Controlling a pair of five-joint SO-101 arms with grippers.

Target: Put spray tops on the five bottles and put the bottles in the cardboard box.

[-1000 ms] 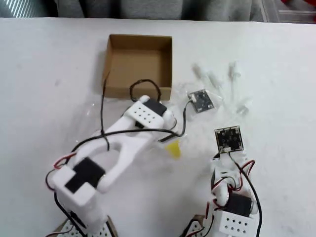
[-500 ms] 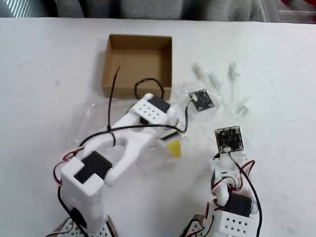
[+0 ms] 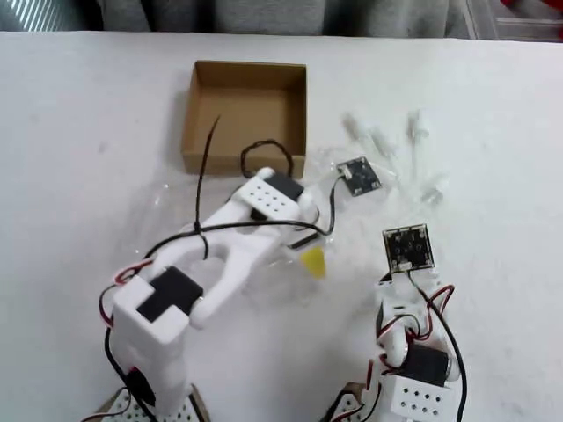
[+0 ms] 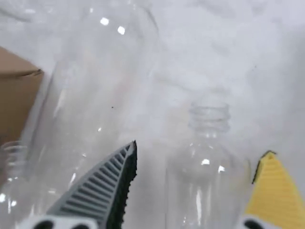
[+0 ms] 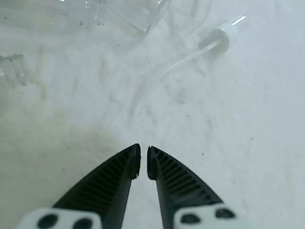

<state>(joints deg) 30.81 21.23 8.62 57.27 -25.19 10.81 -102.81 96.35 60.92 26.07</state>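
In the left wrist view a small clear bottle [image 4: 208, 164] with an open threaded neck lies on its side between the fingers of my left gripper [image 4: 201, 149], which is open around it without touching. A larger clear bottle [image 4: 97, 90] lies beside it, and the cardboard box [image 4: 15, 98] shows behind. From above, the box [image 3: 249, 112] is empty, and the left arm's yellow finger [image 3: 310, 262] lies just in front of it. My right gripper [image 5: 143, 162] is shut on nothing, low over the table. A white spray top [image 5: 222, 36] lies ahead of it. Several spray tops [image 3: 383, 141] lie right of the box.
A third bottle neck [image 4: 11, 157] shows near the box. Clear plastic pieces [image 5: 138, 14] lie on the table beyond the right gripper. The right arm's base [image 3: 413, 378] sits at the front right. White table [image 3: 493, 105] is bare at the far right and far left.
The left arm has swung slightly to the right and forward, bringing its wrist closer to the box's front wall. The right arm has stayed still.
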